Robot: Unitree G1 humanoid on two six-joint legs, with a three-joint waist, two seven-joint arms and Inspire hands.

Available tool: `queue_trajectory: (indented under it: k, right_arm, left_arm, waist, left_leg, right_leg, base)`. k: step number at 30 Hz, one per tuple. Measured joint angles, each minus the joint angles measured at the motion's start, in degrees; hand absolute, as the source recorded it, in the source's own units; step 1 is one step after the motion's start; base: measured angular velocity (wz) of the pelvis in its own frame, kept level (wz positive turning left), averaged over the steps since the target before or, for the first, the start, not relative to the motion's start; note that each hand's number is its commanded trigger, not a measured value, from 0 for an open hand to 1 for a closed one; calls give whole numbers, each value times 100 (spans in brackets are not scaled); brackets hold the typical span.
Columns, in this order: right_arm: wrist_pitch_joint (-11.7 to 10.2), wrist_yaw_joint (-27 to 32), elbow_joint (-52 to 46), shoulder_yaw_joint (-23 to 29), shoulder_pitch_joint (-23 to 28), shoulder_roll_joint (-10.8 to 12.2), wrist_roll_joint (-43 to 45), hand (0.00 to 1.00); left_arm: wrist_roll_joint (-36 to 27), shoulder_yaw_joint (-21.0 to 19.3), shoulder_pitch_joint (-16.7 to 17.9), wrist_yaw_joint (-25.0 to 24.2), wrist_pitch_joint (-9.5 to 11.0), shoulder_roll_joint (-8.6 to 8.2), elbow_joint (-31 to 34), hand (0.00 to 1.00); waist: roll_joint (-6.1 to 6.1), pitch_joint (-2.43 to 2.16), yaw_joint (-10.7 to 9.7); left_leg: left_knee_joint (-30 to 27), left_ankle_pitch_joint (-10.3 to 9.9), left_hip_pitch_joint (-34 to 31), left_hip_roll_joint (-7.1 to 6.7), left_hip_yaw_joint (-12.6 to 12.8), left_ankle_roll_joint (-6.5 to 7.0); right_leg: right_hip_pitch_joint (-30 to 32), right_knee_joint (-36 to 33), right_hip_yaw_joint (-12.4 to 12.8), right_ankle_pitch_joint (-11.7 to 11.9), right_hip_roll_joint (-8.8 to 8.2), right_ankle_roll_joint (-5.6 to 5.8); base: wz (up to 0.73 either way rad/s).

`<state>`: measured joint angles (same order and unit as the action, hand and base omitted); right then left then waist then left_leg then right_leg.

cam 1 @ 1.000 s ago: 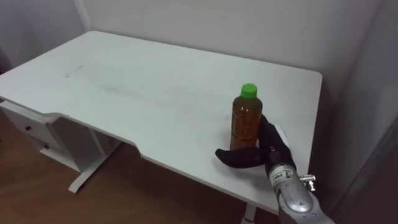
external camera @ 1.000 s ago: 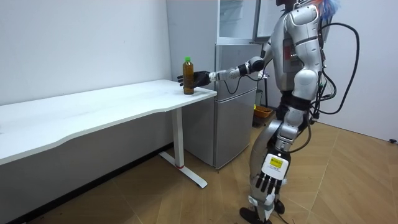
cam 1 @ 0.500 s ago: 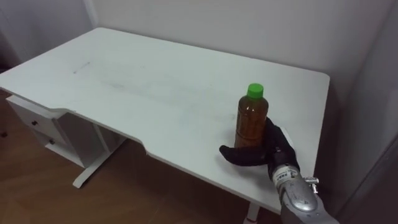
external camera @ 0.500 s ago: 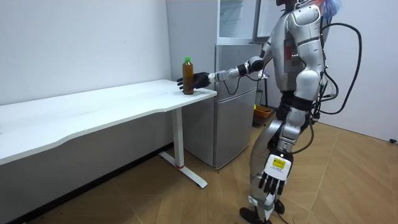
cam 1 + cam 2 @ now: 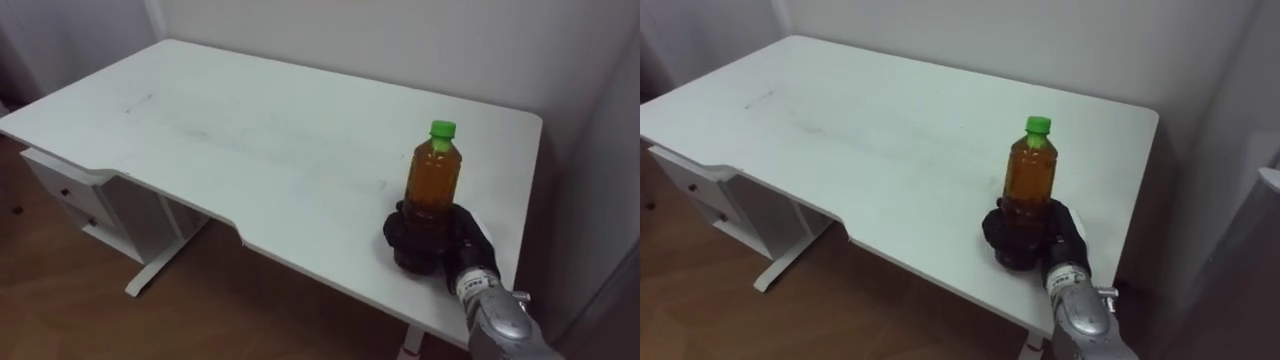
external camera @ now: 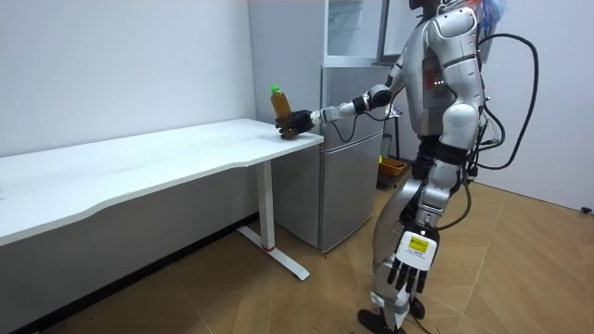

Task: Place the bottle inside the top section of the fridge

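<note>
White worktop (image 5: 250, 130) runs across from the left, front edge curved, bare white surface. Under its left end a white drawer unit (image 5: 75, 190), wood floor (image 5: 120, 320) below it. Toward the right end of the worktop, near the front edge and near the front right corner, is the bottle (image 5: 434, 175): clear, amber-brown liquid, green cap (image 5: 442, 129) on top. It reads close to upright in the eye views; in the room view it leans a little to the room view's left. Right hand (image 5: 465, 240) comes in from lower right, black fingers (image 5: 1002, 232) curled round the bottle's lower part and clamped on it, thumb side to the left, silver wrist trailing back to the picture's bottom edge. Bottle base is hidden inside the grip, cannot tell if it touches the worktop or sits just clear of it. Room view: long worktop at the left, bottle in the right hand at its end, grey fridge (image 6: 348, 148) just beside that end with the upper door open, robot standing upright on the wood floor in front of the fridge with its right arm stretched out to the worktop. Left hand (image 6: 404, 271) hangs low by its leg, fingers straight and loose, holding nothing.
</note>
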<state>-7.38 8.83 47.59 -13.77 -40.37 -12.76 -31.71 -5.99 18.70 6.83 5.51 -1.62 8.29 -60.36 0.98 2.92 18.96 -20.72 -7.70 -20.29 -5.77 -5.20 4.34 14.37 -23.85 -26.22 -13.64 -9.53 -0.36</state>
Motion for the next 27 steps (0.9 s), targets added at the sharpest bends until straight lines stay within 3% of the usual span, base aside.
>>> queue_trajectory:
  k: [9,13,17,19,22,27]
  right_arm:
    - [225,-409,-13,158,3,-206,-176,100]
    - [281,-322,-745,147,322,-332,199,100]
    - [281,-325,-1788,142,881,-352,504,100]
    - [324,-332,-2471,146,1273,-352,756,100]
    - [361,-407,-3089,154,1475,-347,1004,100]
    - [392,-492,-3933,157,1520,-374,1274,100]
  left_arm:
    - [18,-227,156,-92,31,19,79,0]
    - [194,-493,340,-156,80,51,212,0]
    - [261,-980,571,-144,156,92,213,0]
    - [457,-1170,744,-145,167,101,244,0]
    - [850,-1259,832,-145,164,100,254,0]
    - [1029,-1498,871,-153,166,127,288,0]
  waist:
    - [-50,-15,-80]
    - [-51,-42,-175]
    - [10,-116,-286]
    - [70,-196,-366]
    - [99,-225,-598]
    - [123,-249,-794]
  left_leg:
    - [-8,-5,20,0,-10,5]
    - [52,-3,167,11,22,7]
    - [291,-2,549,24,132,9]
    - [418,-3,803,44,166,8]
    - [553,-5,1090,64,184,7]
    - [735,-16,1495,157,279,-11]
  right_leg:
    - [-21,25,-23,-4,-7,1]
    - [-159,128,-10,26,14,20]
    - [-445,248,104,30,46,50]
    - [-685,417,144,48,94,68]
    - [-968,548,213,76,172,103]
    - [-1381,943,372,214,339,92]
  base:
    - [2]
    - [-4]
    - [-14]
    - [-12]
    - [-2]
    - [-17]
